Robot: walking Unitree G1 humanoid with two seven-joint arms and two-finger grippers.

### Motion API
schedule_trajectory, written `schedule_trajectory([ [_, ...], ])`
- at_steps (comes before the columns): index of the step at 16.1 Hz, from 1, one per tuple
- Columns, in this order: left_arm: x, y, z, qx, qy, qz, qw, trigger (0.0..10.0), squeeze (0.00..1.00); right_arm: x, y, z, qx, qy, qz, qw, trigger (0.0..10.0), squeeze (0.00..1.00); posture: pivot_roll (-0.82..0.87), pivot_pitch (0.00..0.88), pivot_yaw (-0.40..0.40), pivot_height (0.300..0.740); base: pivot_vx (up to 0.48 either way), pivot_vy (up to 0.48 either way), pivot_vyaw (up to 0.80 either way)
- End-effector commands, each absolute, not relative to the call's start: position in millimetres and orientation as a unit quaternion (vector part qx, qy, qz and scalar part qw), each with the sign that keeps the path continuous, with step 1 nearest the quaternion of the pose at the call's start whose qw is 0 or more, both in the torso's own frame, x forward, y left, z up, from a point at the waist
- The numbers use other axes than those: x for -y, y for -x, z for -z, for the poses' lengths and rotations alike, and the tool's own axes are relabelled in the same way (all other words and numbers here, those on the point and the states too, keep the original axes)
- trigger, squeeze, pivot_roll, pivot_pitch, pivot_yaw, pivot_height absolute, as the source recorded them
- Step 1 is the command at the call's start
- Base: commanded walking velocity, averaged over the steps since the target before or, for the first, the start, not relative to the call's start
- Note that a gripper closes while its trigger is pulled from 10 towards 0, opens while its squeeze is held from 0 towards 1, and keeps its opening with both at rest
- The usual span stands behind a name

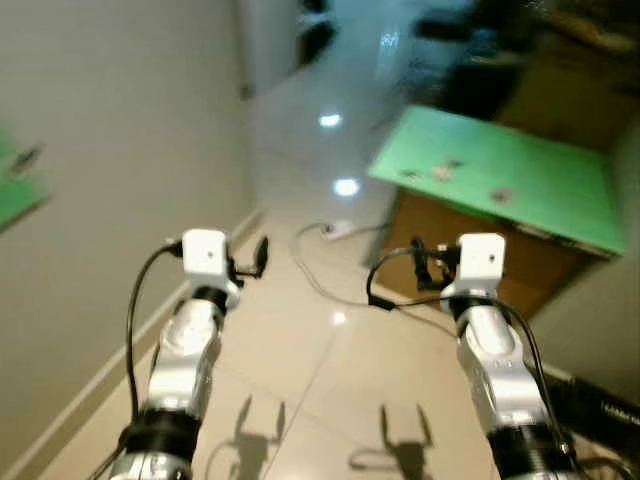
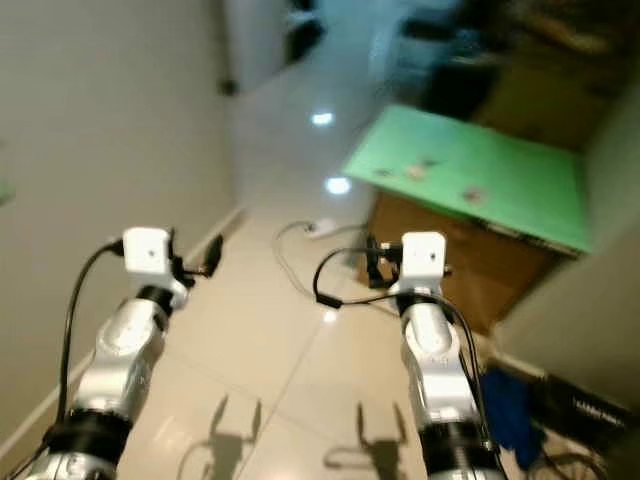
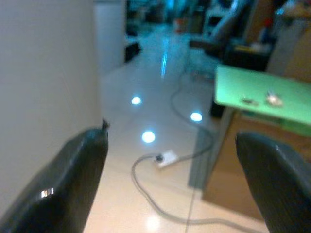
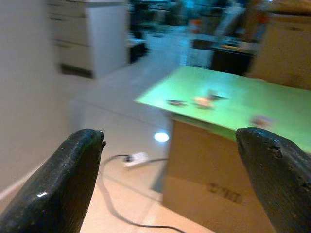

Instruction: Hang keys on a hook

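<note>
A pale wall (image 1: 110, 150) is seen right beside the left end effector (image 1: 247, 262), which is held out over the glossy floor (image 1: 300, 360) with its fingers spread wide and nothing gripped. Ahead of it, a white plug block (image 3: 166, 158) and its cable are laid on the floor. The right end effector (image 1: 428, 262) is likewise held wide open and empty. Just ahead of it and to its right, a green surface (image 4: 252, 104) on a cardboard box (image 4: 209, 189) carries a few small items (too blurry to confirm as keys).

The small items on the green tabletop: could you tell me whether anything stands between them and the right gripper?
Nothing visible does. The right gripper, fingers open, faces the green tabletop across open air, where small blurred items lie.
</note>
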State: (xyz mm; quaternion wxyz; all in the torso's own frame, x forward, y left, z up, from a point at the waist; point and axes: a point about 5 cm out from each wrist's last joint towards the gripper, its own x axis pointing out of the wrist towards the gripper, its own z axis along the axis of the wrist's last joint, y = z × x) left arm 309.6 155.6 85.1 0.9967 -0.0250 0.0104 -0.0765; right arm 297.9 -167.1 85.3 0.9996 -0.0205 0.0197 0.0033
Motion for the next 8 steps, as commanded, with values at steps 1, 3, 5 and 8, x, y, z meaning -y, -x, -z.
schedule_trajectory([
  [1, -138.3, -310.1, -87.1, -0.007, 0.027, 0.108, 0.994, 10.0, 0.0, 179.5, -296.1, -85.8, -0.016, 0.025, 0.016, 0.999, 10.0, 0.0, -0.05, 0.0, -0.019, 0.74, 0.48, 0.0, 0.0],
  [3, -128.4, -307.4, -88.4, -0.004, 0.024, 0.148, 0.989, 10.0, 0.0, 180.5, -296.6, -85.8, -0.016, 0.027, 0.02, 0.999, 10.0, 0.0, -0.05, 0.0, -0.019, 0.74, 0.48, 0.0, 0.0],
  [5, -124.9, -307.2, -89.3, -0.001, 0.022, 0.159, 0.987, 10.0, 0.0, 179.4, -297.0, -85.7, -0.016, 0.027, 0.018, 0.999, 10.0, 0.0, -0.05, 0.0, -0.015, 0.74, 0.48, 0.0, 0.0],
  [8, -123.0, -306.6, -87.9, -0.005, 0.024, 0.167, 0.986, 10.0, 0.0, 177.6, -296.8, -85.1, -0.015, 0.025, 0.016, 0.999, 10.0, 0.0, -0.05, 0.0, -0.008, 0.74, 0.48, 0.0, 0.0],
])
